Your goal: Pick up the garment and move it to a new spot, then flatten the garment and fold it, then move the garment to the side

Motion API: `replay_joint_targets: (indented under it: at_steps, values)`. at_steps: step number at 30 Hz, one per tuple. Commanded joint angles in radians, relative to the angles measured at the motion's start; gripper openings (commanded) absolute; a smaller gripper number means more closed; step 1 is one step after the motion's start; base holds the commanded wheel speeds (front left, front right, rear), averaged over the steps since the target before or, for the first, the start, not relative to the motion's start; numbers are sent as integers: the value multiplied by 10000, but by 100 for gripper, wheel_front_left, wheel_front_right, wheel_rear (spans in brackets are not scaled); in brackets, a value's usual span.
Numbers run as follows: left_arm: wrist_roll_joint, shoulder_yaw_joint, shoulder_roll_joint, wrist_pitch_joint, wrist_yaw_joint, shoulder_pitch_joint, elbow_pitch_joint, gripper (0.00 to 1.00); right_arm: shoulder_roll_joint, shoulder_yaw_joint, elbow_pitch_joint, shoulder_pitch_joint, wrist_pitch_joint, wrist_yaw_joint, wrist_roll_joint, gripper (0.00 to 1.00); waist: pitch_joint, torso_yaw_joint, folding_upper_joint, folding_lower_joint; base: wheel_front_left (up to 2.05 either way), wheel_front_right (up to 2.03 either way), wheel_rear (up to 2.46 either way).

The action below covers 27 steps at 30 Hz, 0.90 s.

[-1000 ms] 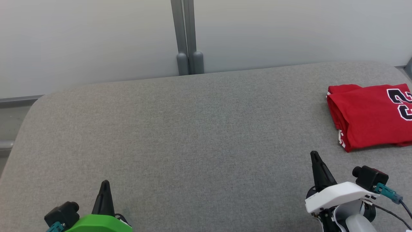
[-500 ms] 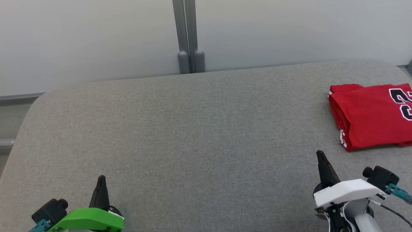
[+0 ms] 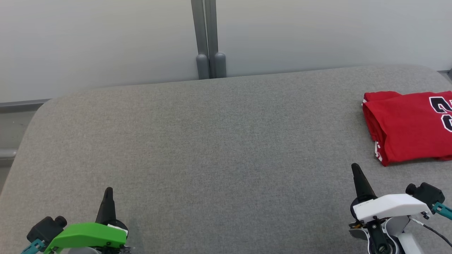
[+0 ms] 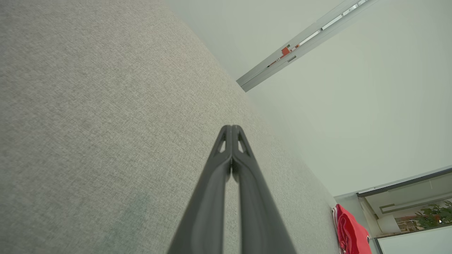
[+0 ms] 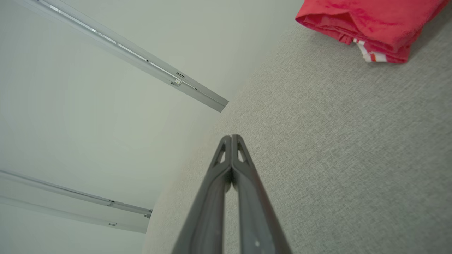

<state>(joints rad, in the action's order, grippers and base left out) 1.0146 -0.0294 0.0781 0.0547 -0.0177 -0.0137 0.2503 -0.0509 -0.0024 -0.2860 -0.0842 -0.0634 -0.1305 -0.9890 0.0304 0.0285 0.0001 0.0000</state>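
Note:
The garment [image 3: 409, 127] is a red jersey with black-and-white numerals, folded into a neat rectangle at the far right of the grey padded surface [image 3: 212, 141]. Its folded edge shows in the right wrist view [image 5: 367, 24] and as a red sliver in the left wrist view [image 4: 349, 233]. My right gripper [image 3: 356, 169] stands shut and empty, below and left of the garment, apart from it. At the lower left my left gripper [image 3: 108, 192] is shut too, holding nothing, far from the garment. Both wrist views show the fingertips pressed together [image 4: 231, 127] [image 5: 231, 137].
A pale wall with a grey double post [image 3: 208, 38] runs behind the surface. The surface's rounded left edge [image 3: 24, 141] drops off to a floor strip. A window with plants [image 4: 423, 215] appears in the left wrist view.
Both grippers have moved slightly outward. The head camera has shifted a little, so the garment sits further right. The garment itself lies as before.

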Motion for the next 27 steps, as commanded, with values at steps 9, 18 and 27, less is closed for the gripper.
replay_joint_targets:
  at_steps: [9, 18, 27]
  values:
    - [1119, 309, -29, -297, -243, -416, -109, 0, -52, -214, 205, -243, 306, -6, -1153, 0, -42, -36, -1, 0, 0, 0, 0]
    - [1972, 516, -77, -547, -404, -531, -104, 0, -53, -368, 248, -261, 566, -6, -2045, 0, -82, -70, -1, 0, 0, 0, 0]
    - [2742, 697, -116, -768, -558, -621, -98, 0, -52, -504, 286, -273, 793, -6, -2847, 0, -121, -103, -1, 0, 0, 0, 0]
